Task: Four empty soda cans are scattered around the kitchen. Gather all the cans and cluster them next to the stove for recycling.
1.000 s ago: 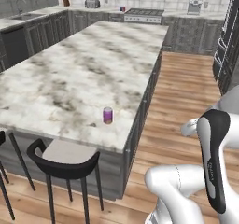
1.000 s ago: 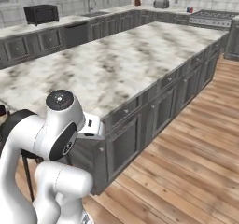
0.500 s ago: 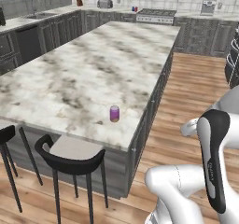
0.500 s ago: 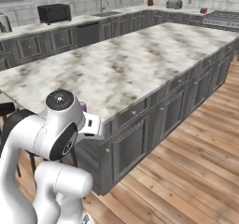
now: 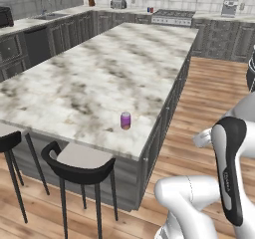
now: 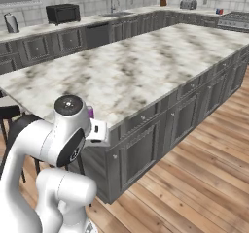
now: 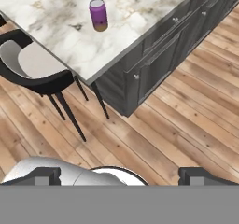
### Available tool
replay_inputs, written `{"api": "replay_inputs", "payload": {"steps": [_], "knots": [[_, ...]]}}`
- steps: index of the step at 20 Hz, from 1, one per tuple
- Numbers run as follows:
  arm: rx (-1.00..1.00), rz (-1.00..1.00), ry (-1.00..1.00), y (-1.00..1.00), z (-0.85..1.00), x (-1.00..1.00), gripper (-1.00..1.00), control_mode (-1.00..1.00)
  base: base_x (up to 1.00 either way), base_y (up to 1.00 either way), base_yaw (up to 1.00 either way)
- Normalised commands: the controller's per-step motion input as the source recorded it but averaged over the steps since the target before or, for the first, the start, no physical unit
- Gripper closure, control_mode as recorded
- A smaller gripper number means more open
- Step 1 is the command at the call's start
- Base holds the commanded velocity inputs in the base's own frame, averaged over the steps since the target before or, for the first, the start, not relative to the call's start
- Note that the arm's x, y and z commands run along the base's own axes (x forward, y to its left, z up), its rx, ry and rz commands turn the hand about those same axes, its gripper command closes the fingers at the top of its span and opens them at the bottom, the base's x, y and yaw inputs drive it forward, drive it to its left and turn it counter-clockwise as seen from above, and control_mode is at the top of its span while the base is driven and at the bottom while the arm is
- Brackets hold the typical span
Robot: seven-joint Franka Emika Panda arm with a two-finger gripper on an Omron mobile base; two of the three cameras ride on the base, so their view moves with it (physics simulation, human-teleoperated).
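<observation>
Since the earlier frames my base had moved a little, so the whole scene slid to the right in both base views; the things themselves had not shifted on the counter.

The long grey-and-white marble island counter (image 5: 99, 78) ran away from me, resting on dark grey panelled cabinets (image 6: 146, 149) over a warm wooden plank floor (image 7: 177, 125). Along the far wall, the dark grey cooktop stove (image 5: 172, 17) sat level with the back counter, with a black microwave (image 6: 63, 13) further along that counter in the right base view. At the island's near edge stood a black bar stool with a pale seat (image 5: 79, 161), tucked just beside the counter.

The small purple upright soda can (image 5: 125, 120) stood on the marble near the island's near corner, well apart from the stove. In the hand view the same can (image 7: 98, 15) sat upright close to the counter's edge. Two tiny cans, red and blue (image 5: 150, 10), stood just beside the stove.

My two-finger gripper (image 7: 119, 175) hung over the floor, its dark fingertips (image 7: 46, 175) spread wide apart, holding nothing.
</observation>
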Motion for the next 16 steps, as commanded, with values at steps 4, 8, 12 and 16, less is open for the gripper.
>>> {"api": "replay_inputs", "payload": {"steps": [4,8,12,16], "knots": [[0.00,0.00,0.00,0.15,-0.09,0.00,-1.00,-1.00,0.00,0.00,0.00],[-0.05,-0.01,-0.01,0.46,0.00,0.00,-1.00,-1.00,0.00,0.00,0.00],[-0.12,-0.03,-0.01,0.60,0.00,0.01,-1.00,-1.00,0.00,0.00,0.00],[-0.07,0.00,-0.05,0.44,0.00,0.13,-1.00,-1.00,0.00,0.00,0.00]]}}
